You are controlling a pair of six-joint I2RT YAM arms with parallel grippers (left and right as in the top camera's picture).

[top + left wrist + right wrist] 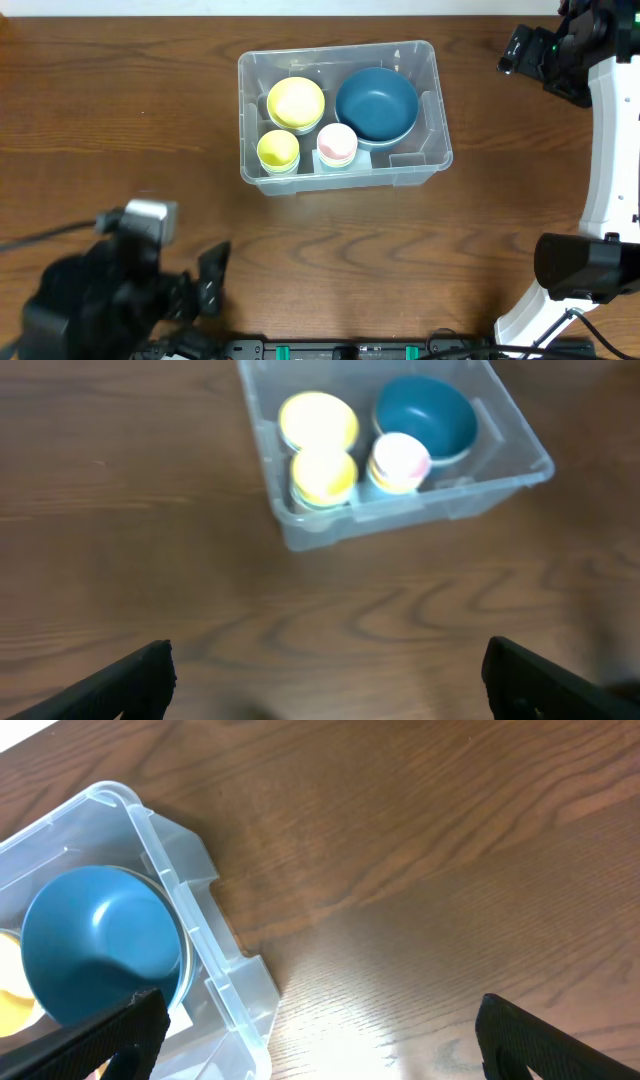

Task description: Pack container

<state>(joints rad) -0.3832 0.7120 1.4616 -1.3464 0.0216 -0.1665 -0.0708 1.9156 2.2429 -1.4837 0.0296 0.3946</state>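
wooden table (120,120); the container (415,160), long axis crosswise, sits ahead of the released left end effector (330,685); right end effector (315,1040) released too.

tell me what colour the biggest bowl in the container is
The biggest bowl is dark teal blue, clearest in the overhead view.

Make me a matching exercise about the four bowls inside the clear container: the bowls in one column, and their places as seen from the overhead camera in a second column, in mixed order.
Bowls
1. blue bowl
2. large yellow bowl
3. small yellow bowl
4. pink-and-white bowl

Places in the container, overhead view
A. bottom left corner
B. right half, upper part
C. top left corner
D. bottom side, near the middle

Pairs: 1-B, 2-C, 3-A, 4-D
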